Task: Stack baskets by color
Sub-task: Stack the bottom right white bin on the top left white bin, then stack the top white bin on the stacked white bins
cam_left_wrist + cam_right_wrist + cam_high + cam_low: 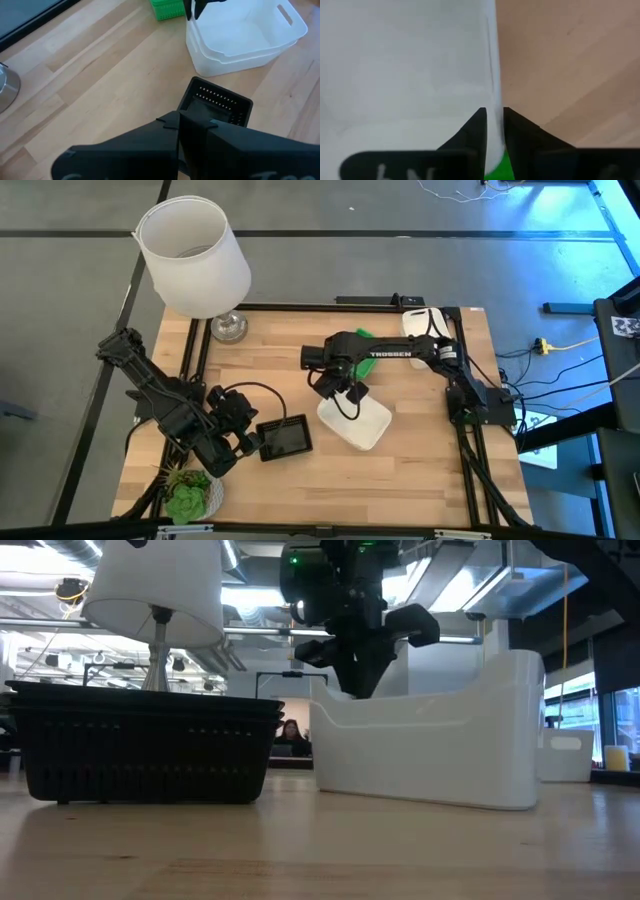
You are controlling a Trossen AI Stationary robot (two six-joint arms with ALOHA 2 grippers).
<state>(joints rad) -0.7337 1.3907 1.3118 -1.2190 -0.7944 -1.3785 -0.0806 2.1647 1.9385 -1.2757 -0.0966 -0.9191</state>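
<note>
Two white baskets are seen nested one in the other near the middle of the wooden table; the double rim shows clearly in the left wrist view. A third white basket lies apart at the far right corner of the table. One black basket is visible by the high view, to the left of the white pair; in the low view two rim lines seem to be stacked there, but how many black baskets make up the pile cannot be told. Of the green baskets, only one small patch is seen behind the right arm, and its corner appears in the left wrist view; their number cannot be counted.

The right gripper is placed over the far rim of the white pair. In the right wrist view its fingers are set astride the thin white wall, one on each side, with only a narrow gap between them; whether the wall is actually pinched cannot be told.

The left gripper is held just beside the black basket, its fingers closed together with nothing between them.

One white lampshade stands at the far left corner, and one small potted plant at the near left corner.
</note>
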